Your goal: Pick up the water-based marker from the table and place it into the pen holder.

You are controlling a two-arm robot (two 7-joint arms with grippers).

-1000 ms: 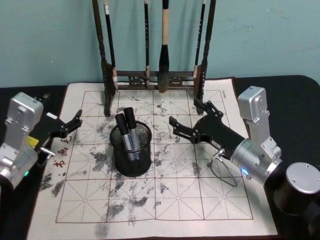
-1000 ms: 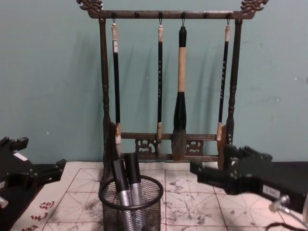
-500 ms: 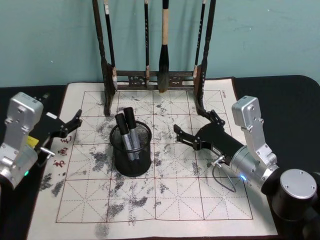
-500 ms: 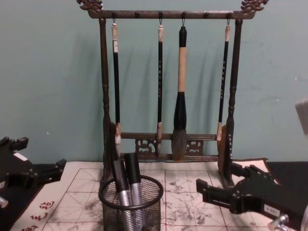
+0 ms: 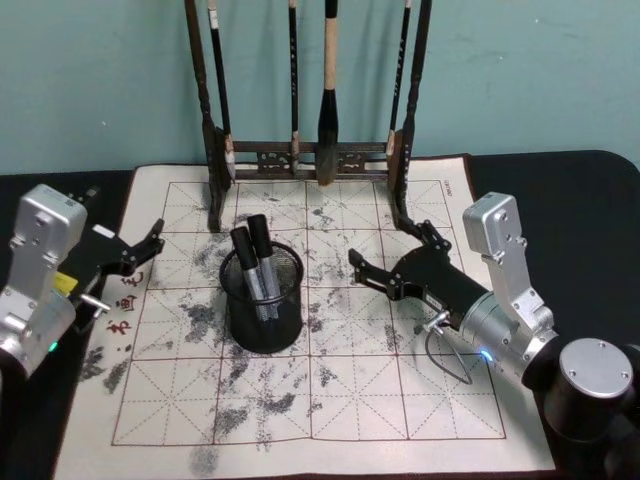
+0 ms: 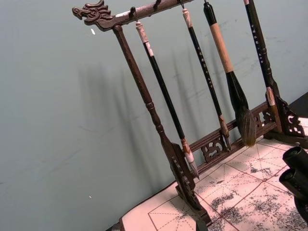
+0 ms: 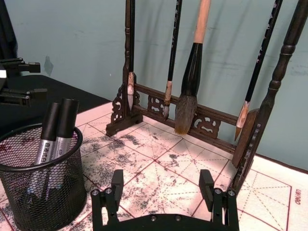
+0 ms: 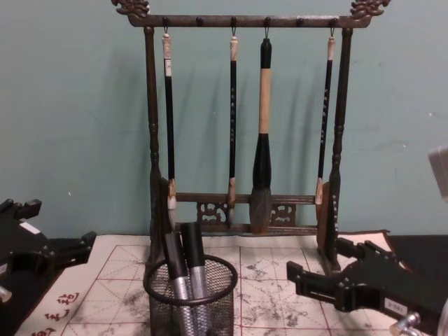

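**A:** Where is the marker at this moment?

**B:** Two grey-bodied, black-capped water-based markers [image 5: 257,262] stand side by side in the short round black wire-mesh pen holder [image 5: 263,320], caps up, leaning toward the far left. The holder sits on the white felt mat with red grid lines [image 5: 330,390], left of its middle. I see no marker lying on the mat, so I judge the placing is done.

**A:** And the grippers?

**B:** The right gripper [image 5: 388,256] hangs just above the mat, to the right of the holder and apart from it. Its two black fingers are spread and there is nothing between them. The left gripper [image 5: 140,252] rests at the left edge of the mat, also spread and empty.

**A:** So which step is in hand, and how to do it well?

**B:** I think it is the retreat of the right arm. It should go up and to the right, away from the holder, because a light mesh cup can tip if a finger touches its rim. The tall dark wooden brush rack [image 5: 310,150] stands on the far side, with its right post near the gripper, so no swing toward the far side.
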